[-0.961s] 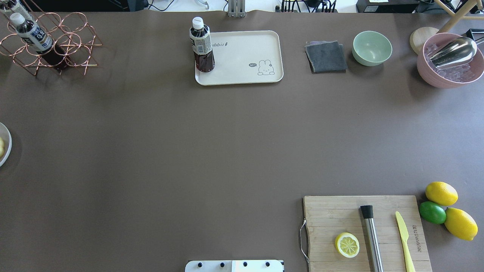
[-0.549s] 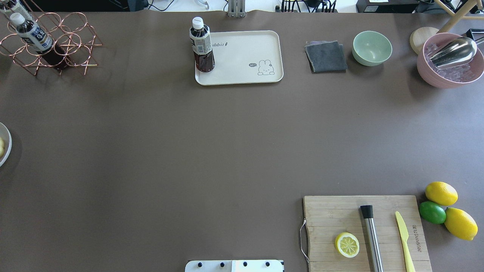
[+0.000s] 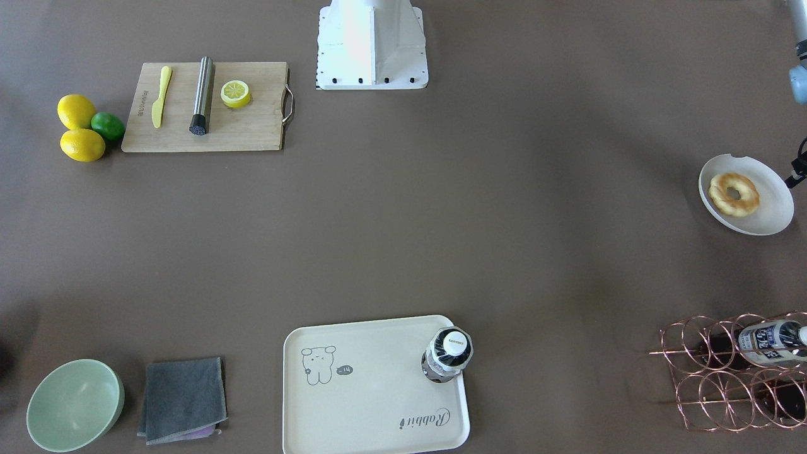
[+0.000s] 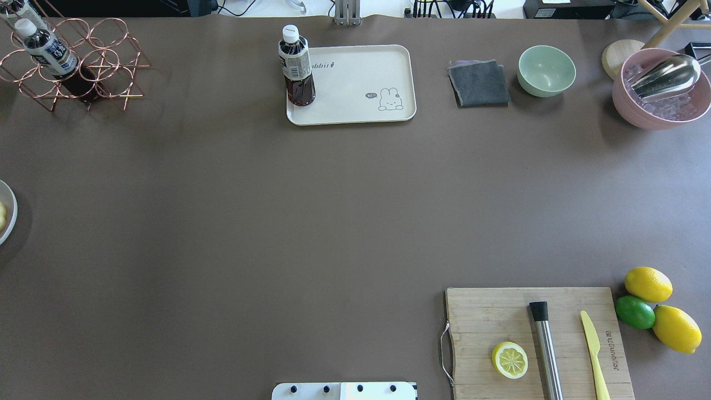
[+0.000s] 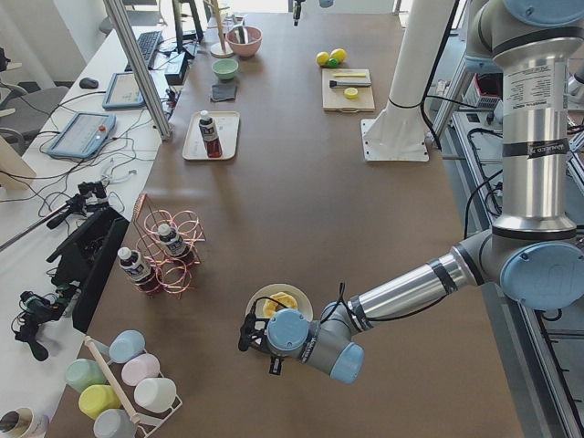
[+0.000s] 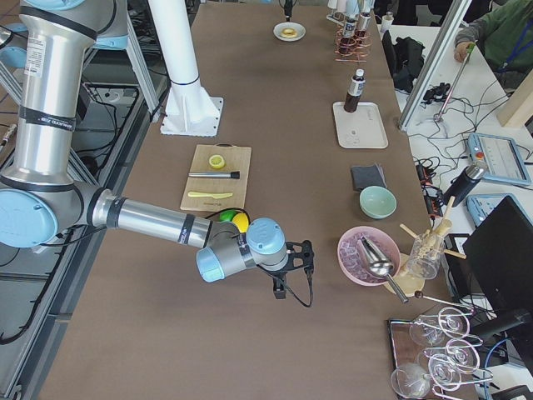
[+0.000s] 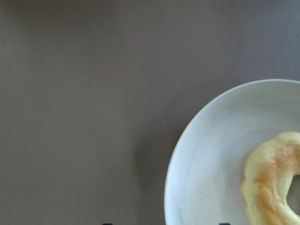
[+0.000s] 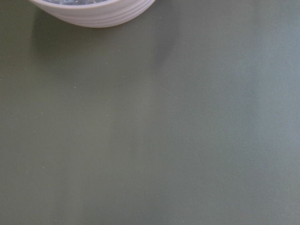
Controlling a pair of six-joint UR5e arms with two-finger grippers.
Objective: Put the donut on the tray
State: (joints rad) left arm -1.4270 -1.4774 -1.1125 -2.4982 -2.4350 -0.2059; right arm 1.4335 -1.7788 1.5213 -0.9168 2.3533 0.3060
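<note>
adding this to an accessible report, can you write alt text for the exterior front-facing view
A golden donut lies on a round white plate at the picture's right edge, far from the cream tray at bottom centre, where a capped bottle stands in one corner. A cutting board with a lemon half sits top left.

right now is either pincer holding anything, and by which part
Nothing seems held: the donut lies free on the white plate, and neither wrist view shows anything gripped.
</note>
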